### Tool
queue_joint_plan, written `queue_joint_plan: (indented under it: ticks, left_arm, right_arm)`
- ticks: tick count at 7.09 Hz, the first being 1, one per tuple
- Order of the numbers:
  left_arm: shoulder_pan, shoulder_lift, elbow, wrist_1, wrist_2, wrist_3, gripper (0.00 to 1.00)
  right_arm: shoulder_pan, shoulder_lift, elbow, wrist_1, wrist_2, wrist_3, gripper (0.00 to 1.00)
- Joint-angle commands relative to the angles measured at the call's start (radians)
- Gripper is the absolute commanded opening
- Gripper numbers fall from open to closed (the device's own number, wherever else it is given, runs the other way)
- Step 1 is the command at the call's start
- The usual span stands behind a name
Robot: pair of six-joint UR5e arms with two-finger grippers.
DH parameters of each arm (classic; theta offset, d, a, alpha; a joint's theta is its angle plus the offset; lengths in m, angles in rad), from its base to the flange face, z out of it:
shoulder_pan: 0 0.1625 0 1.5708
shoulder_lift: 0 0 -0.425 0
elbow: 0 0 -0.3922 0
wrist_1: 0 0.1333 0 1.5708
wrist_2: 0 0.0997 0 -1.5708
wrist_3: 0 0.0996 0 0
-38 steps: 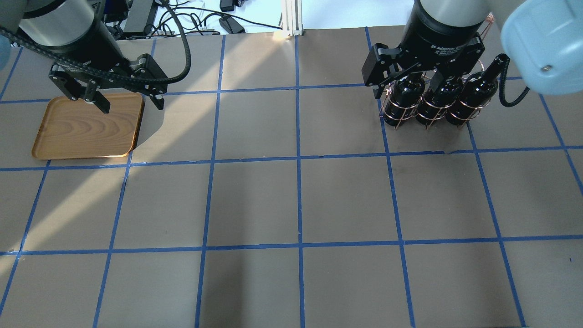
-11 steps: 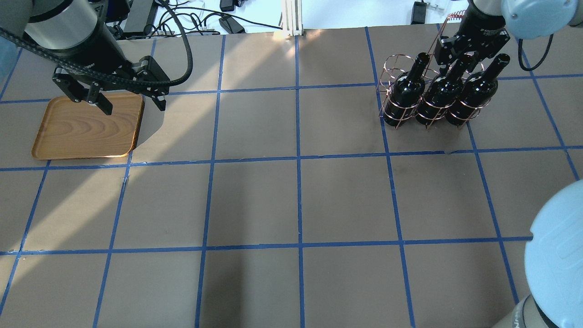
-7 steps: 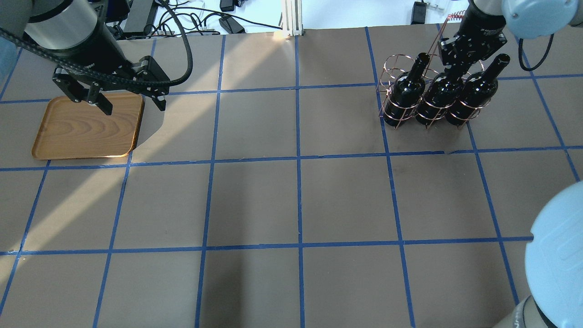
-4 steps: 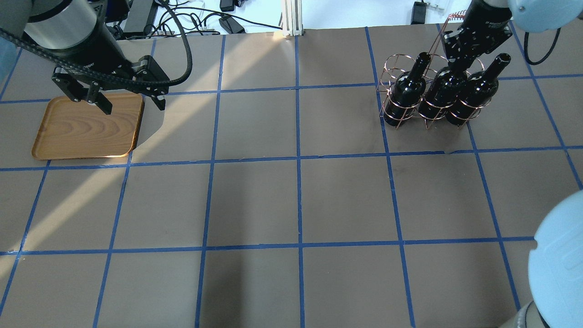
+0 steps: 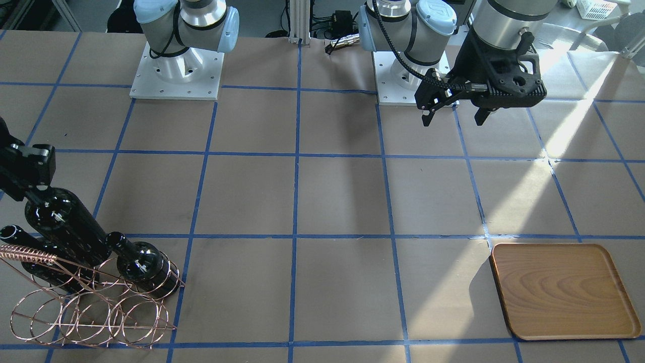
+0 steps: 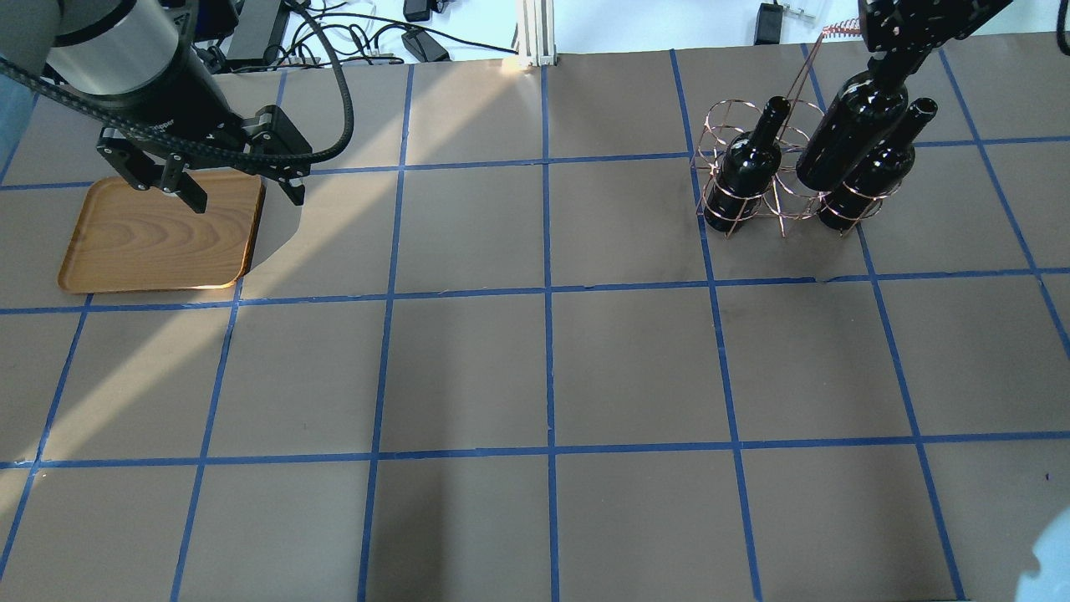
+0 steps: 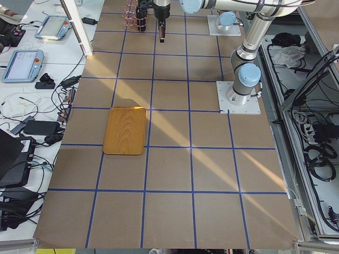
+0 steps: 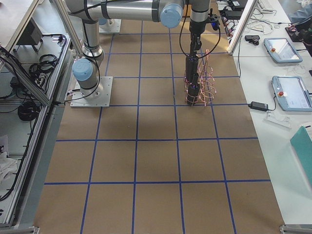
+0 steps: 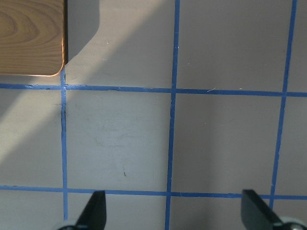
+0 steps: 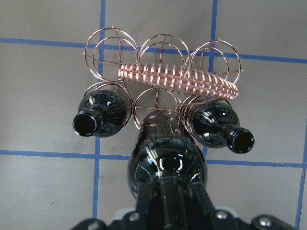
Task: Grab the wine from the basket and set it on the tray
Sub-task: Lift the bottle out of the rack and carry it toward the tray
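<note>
My right gripper (image 6: pixel 899 33) is shut on the neck of the middle wine bottle (image 6: pixel 853 125) and holds it upright, lifted above its ring in the copper wire basket (image 6: pixel 726 117). The right wrist view shows this bottle (image 10: pixel 165 153) close below the camera. Two more bottles (image 6: pixel 744 163) (image 6: pixel 869 180) stand in the basket's near row either side of it. The wooden tray (image 6: pixel 159 238) lies bare at the far left. My left gripper (image 6: pixel 242 194) hangs open and empty over bare table, nearer than the tray and to its right.
The basket's coiled handle (image 10: pixel 177 79) runs across its middle, and its back row of rings (image 10: pixel 163 45) holds nothing. Brown paper with blue tape lines (image 6: pixel 547 293) covers the table. Cables and gear (image 6: pixel 359 33) lie beyond the far edge.
My right gripper has closed on the middle bottle's neck and risen, drawing that bottle up from its ring. The other two bottles, the basket and the left arm have not moved.
</note>
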Motion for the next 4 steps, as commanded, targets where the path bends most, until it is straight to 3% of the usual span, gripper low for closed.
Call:
queue_joint_plan:
  ticks: [1,4]
  left_arm:
    - [0.009,0.004,-0.001,0.008,0.006,0.011,1.00]
    - [0.012,0.005,-0.001,0.008,0.008,0.008,1.00]
  right_arm:
    - [0.009,-0.042,0.018,0.098,0.002,0.052,0.24]
    - [0.164,-0.048,0.178,0.031,0.019,0.314,0.20]
